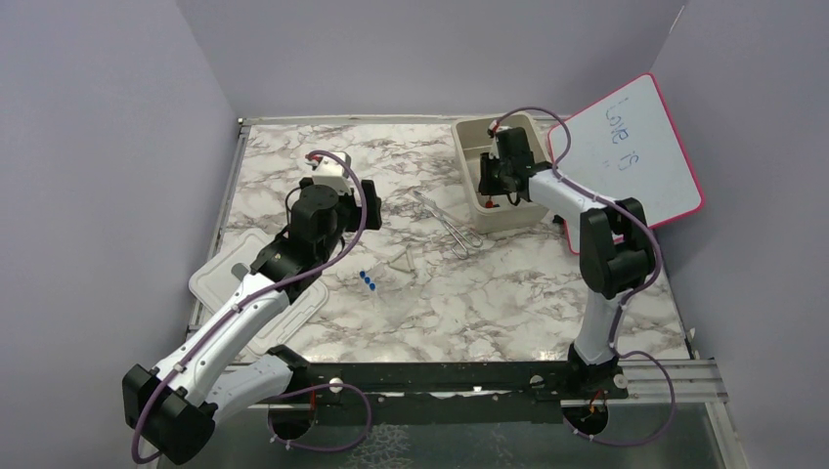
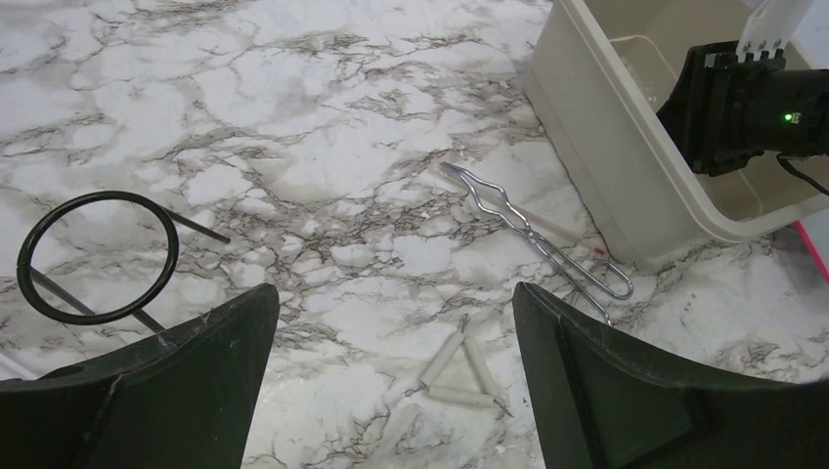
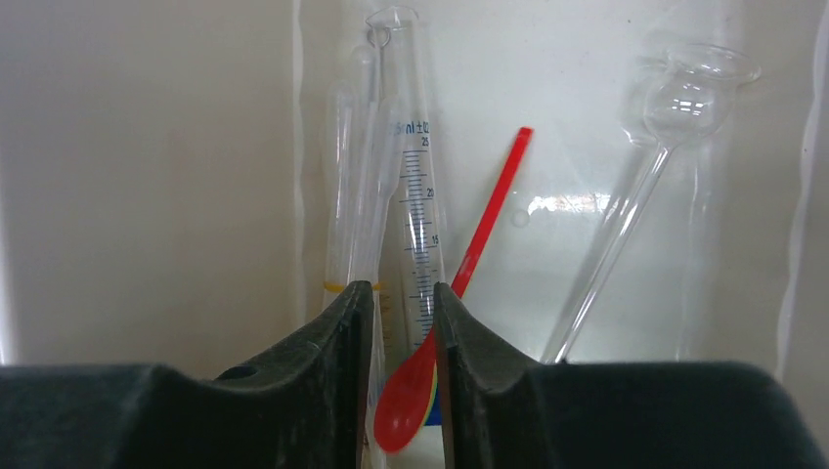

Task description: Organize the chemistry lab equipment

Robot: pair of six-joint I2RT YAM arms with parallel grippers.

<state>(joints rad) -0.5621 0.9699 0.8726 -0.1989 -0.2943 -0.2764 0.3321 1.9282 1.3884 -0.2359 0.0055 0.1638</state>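
Marble-veined counter [image 2: 293, 98] carries a black wire ring [image 2: 98, 256] and a kinked metal wire clamp [image 2: 533, 239], the clamp just beside the beige tub [image 2: 606, 166]. The left gripper [image 2: 396, 303] hovers above them, jaws wide and empty. The right gripper [image 3: 403, 293] reaches into the tub (smooth plastic walls), jaws narrow; whether they pinch anything I cannot tell. Inside lie a clear graduated cylinder [image 3: 415, 176], a red spoon [image 3: 494, 195] and a bulb-ended glass tube [image 3: 626, 225].
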